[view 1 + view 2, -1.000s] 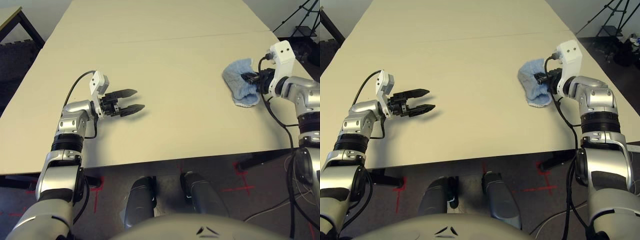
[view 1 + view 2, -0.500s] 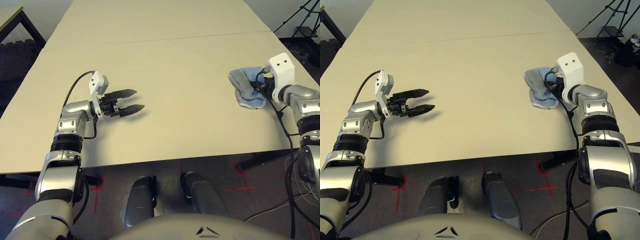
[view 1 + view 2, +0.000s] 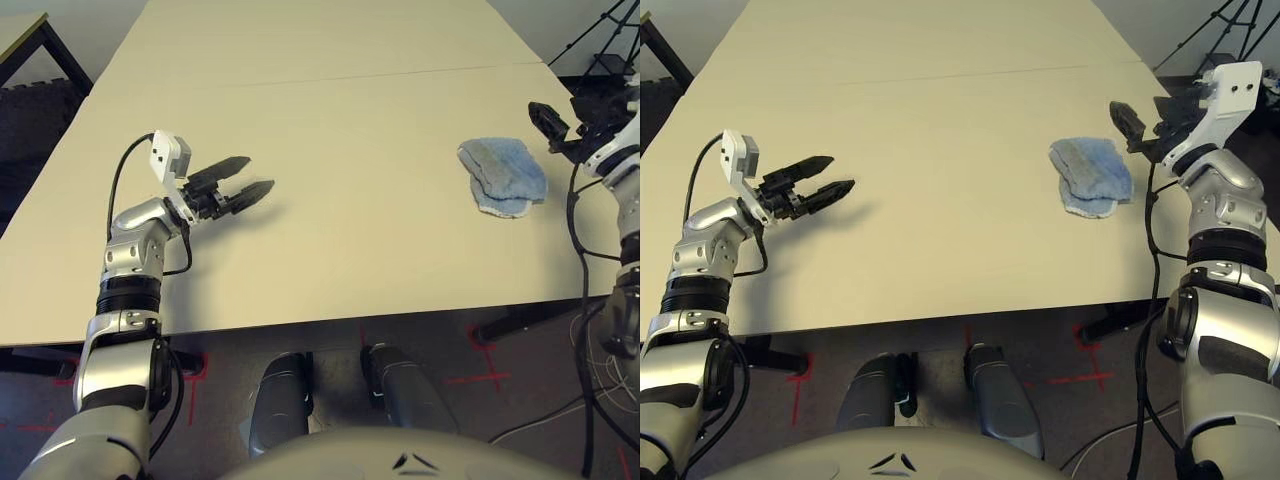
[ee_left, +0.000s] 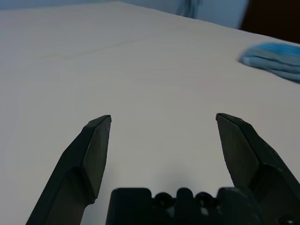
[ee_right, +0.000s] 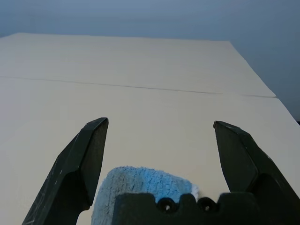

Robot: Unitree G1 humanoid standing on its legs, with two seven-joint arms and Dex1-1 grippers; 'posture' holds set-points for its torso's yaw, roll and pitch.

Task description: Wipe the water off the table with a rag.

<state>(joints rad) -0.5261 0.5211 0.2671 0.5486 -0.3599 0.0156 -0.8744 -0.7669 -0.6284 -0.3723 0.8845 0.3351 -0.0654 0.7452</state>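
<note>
Right end effector (image 3: 1142,128), empty and spread wide, beside the folded rag (image 3: 508,172) at the right of the surface (image 3: 330,230); no water visible, so wiping appears finished, with only arm withdrawal perhaps left.

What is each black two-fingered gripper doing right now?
Left gripper: open, empty.
Right gripper: open, empty, off the folded light blue terry rag.
</note>
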